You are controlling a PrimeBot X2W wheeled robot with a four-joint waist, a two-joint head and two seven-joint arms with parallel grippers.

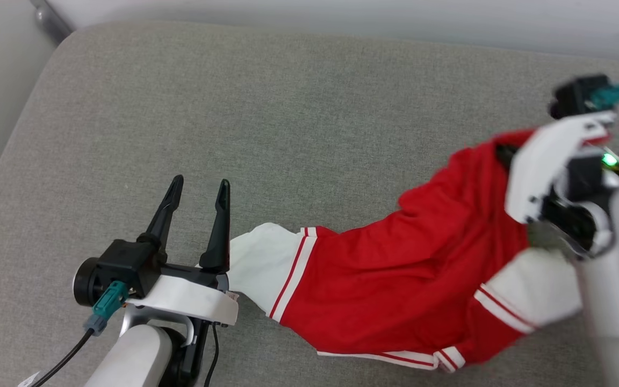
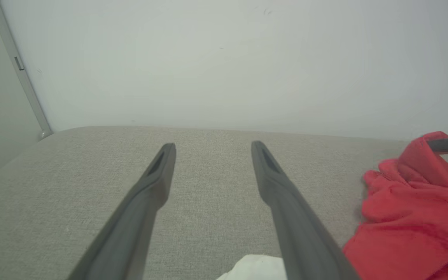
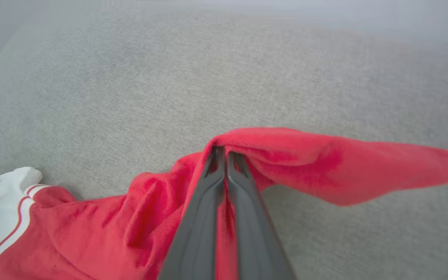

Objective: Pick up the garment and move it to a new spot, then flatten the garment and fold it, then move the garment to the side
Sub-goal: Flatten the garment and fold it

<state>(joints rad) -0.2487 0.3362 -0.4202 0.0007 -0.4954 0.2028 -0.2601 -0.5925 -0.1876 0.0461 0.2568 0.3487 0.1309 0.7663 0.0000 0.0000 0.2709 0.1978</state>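
The garment (image 1: 395,285) is a red T-shirt with white sleeves and striped trim, stretched across the grey cushion from lower middle to the right. In the right wrist view my right gripper (image 3: 226,153) is shut on a raised fold of the garment (image 3: 286,155), lifting the red cloth off the surface. In the head view that arm's wrist (image 1: 556,172) covers its fingers at the garment's upper right end. My left gripper (image 1: 199,191) stands open beside the white sleeve (image 1: 258,263), with nothing between its fingers (image 2: 158,175). The garment (image 2: 414,210) lies off to that gripper's right.
A grey fabric cushion (image 1: 266,107) carries everything, with a pale wall (image 2: 224,58) behind its far edge. A metal strip (image 2: 25,81) runs down the wall at the far left corner. Bare cushion stretches to the left and far side of the garment.
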